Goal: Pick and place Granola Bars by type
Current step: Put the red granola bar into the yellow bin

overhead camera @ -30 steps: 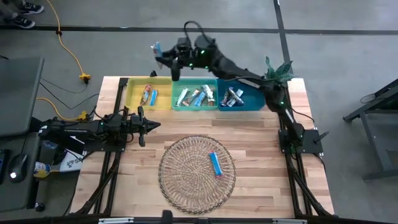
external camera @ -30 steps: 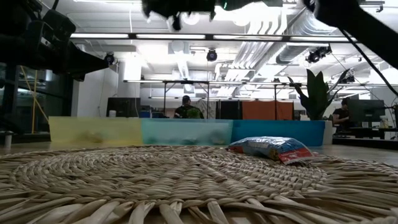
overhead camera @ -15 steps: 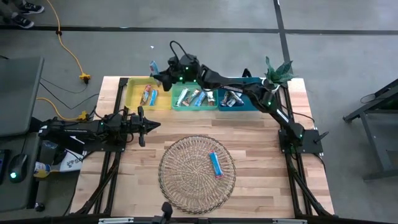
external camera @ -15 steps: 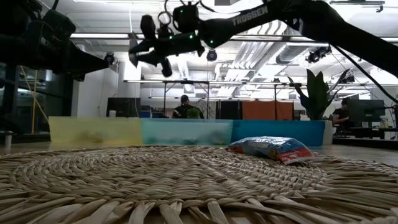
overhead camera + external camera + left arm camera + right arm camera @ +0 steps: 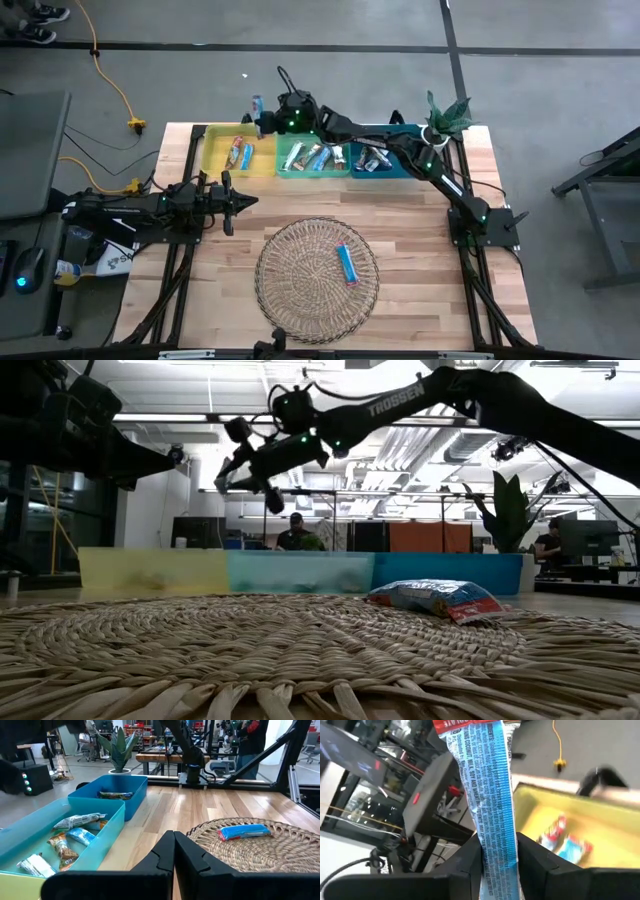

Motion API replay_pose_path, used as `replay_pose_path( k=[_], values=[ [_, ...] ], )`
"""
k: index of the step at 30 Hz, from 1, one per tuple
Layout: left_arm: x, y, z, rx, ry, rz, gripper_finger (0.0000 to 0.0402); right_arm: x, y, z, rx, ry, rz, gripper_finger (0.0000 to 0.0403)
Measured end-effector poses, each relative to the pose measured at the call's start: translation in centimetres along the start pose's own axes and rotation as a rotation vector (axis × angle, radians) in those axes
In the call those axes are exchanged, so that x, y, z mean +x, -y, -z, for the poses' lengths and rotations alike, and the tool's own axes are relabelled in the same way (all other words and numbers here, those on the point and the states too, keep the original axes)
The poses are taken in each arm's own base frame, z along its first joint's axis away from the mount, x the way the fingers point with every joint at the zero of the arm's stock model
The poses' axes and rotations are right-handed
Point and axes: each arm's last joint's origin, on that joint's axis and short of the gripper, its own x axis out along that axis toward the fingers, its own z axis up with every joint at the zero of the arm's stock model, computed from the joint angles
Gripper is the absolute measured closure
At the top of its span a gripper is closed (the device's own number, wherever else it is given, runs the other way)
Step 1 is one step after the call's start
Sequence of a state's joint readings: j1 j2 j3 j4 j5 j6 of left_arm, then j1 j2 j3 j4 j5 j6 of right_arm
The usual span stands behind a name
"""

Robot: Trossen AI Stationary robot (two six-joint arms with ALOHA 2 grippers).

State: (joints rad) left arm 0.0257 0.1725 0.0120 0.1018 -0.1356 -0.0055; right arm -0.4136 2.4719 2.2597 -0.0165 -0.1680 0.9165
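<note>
At the left of the high view the left gripper (image 5: 228,202) waits over bare wood, its jaws pressed fully together on nothing. Just right of it, in the lower middle, lies the round woven wicker mat (image 5: 290,290) with one blue-wrapped granola bar (image 5: 346,264) flat on it. Along the upper middle stand three bins: a yellow plastic bin (image 5: 213,150) with a few bars, a teal plastic bin (image 5: 287,168) with several, and a dark blue plastic bin (image 5: 405,160) with a few more. The right gripper (image 5: 263,113) reaches across to the top edge of the yellow bin, its jaws part-way closed on a blue and white wrapped bar (image 5: 492,805), pinched across its width with most of the length sticking out beyond the fingers (image 5: 465,865). These bars look light and thin, with slick, crinkly foil that may slide or flex; a hold across the middle of the narrow width seems safest.
</note>
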Motion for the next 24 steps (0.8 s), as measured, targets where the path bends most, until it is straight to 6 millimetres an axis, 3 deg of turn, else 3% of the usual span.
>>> replay_pose_path(
  k=[11,24],
  values=[
    [0.0,0.0,0.0,0.0,0.0,0.0,0.0401,2.5,1.5,5.0,0.163,0.008,0.11,0.0327],
    [0.0,0.0,0.0,0.0,0.0,0.0,0.0401,2.2,3.0,5.7,0.16,0.013,0.299,0.0323]
  ],
)
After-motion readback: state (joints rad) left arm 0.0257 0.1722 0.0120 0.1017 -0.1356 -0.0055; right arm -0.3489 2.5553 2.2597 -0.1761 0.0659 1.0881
